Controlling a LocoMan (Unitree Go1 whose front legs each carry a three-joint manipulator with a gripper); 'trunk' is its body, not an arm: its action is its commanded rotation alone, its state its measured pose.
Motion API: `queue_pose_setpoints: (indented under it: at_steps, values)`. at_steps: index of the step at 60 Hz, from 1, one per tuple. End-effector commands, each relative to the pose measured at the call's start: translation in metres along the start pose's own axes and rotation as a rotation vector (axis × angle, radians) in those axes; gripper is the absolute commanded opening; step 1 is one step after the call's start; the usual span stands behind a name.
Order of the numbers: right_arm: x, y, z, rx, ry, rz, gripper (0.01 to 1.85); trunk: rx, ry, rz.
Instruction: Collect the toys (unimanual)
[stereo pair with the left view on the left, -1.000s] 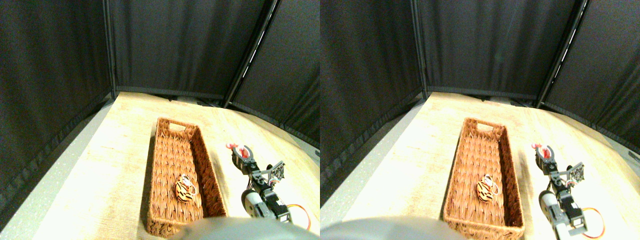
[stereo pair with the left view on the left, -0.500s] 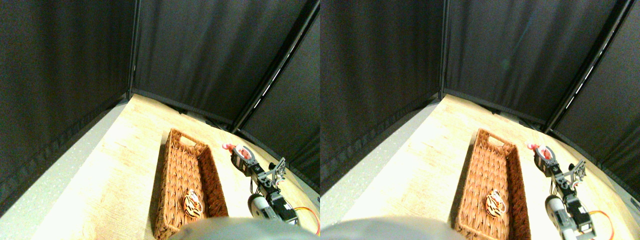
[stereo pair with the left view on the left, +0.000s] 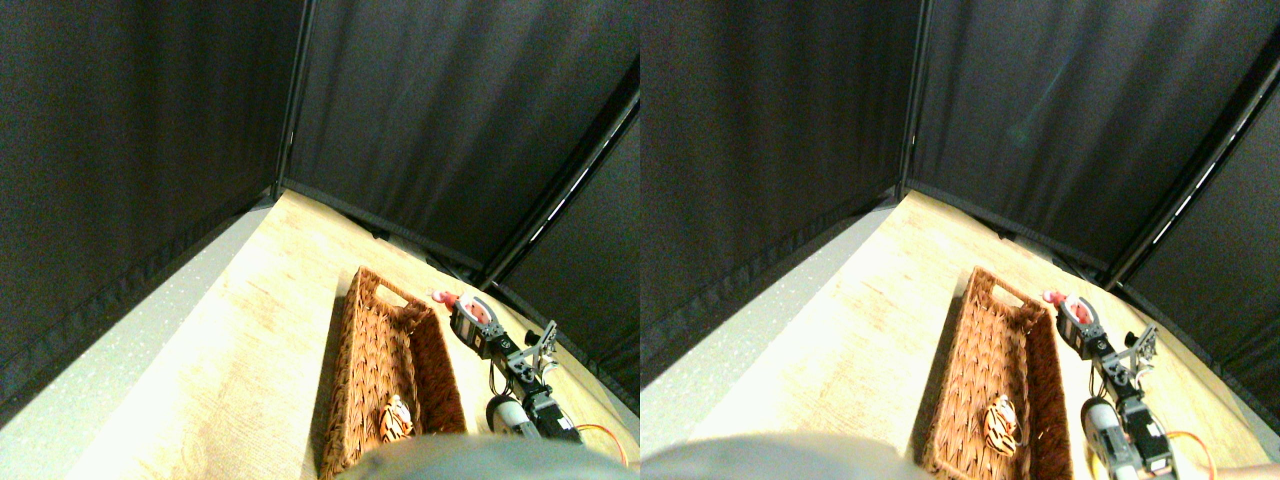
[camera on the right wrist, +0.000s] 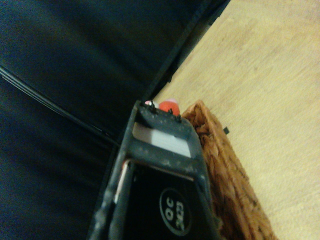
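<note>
A red toy sticks out past the tip of my right gripper, which is shut on it just beside the far right rim of the brown wicker basket. An orange-black striped tiger toy lies inside the basket near its front end. In the wrist view the red toy peeks over the dark jaw frame, with the wicker basket close beside it. The gap between the jaws is hidden there.
The basket lies lengthwise on a pale wooden tabletop. Black curtain walls close in the far side and both flanks. A grey strip runs along the table's left edge. An orange cable trails by the arm's base.
The camera has tilted upward, so the whole picture has shifted. My gripper, with the red toy, now sits closer to the basket's right rim than before. The tiger toy stays in the basket.
</note>
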Motion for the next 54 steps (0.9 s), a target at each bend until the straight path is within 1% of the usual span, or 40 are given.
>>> queue_pose_setpoints:
  at_steps: [1,6,9,19,21,23,24,25,27,28,30,32,33,42,46,48,50,51,54]
  values:
    - [-0.001,0.005,-0.007,0.001,0.009,0.035,0.06,-0.005,0.008,0.04]
    - [0.001,0.006,-0.014,0.033,0.033,0.038,0.06,-0.011,0.007,0.045]
    - [0.002,0.007,-0.019,0.053,0.068,0.048,0.06,-0.013,0.008,0.046]
    - [0.006,0.007,-0.028,0.04,0.071,0.043,0.06,-0.021,0.012,0.053]
    - [0.006,0.006,-0.028,0.049,0.073,0.036,0.06,-0.021,0.013,0.053]
    - [0.006,0.006,-0.029,0.082,0.072,-0.002,0.06,-0.022,0.015,0.052]
    - [0.005,0.006,-0.029,0.067,0.071,-0.019,0.12,-0.022,0.015,0.052]
    - [0.006,0.006,-0.029,0.063,0.075,-0.029,0.26,-0.022,0.016,0.052]
    - [0.005,0.005,-0.028,0.042,0.083,-0.046,0.63,-0.022,0.016,0.052]
    - [0.005,0.005,-0.028,0.042,0.083,-0.046,0.63,-0.021,0.017,0.05]
    - [0.004,0.005,-0.026,-0.001,0.091,-0.071,0.89,-0.021,0.017,0.05]
    - [0.003,0.005,-0.025,-0.008,0.106,-0.072,1.05,-0.018,0.015,0.047]
    - [0.003,0.005,-0.025,-0.015,0.11,-0.073,1.1,-0.018,0.015,0.047]
    - [0.002,0.005,-0.02,-0.044,0.105,-0.079,1.16,-0.004,0.022,0.033]
    - [0.0,0.004,-0.017,-0.049,0.069,-0.082,1.17,0.005,0.023,0.022]
    - [-0.001,0.003,-0.013,-0.039,0.067,-0.072,1.15,0.011,0.024,0.016]
    - [-0.003,0.001,-0.008,-0.013,0.032,-0.07,1.1,0.017,0.025,0.009]
    - [-0.003,0.001,-0.008,-0.013,0.032,-0.07,1.1,0.021,0.026,0.004]
    - [-0.004,-0.001,0.002,0.0,-0.009,-0.063,1.01,0.031,0.027,-0.01]
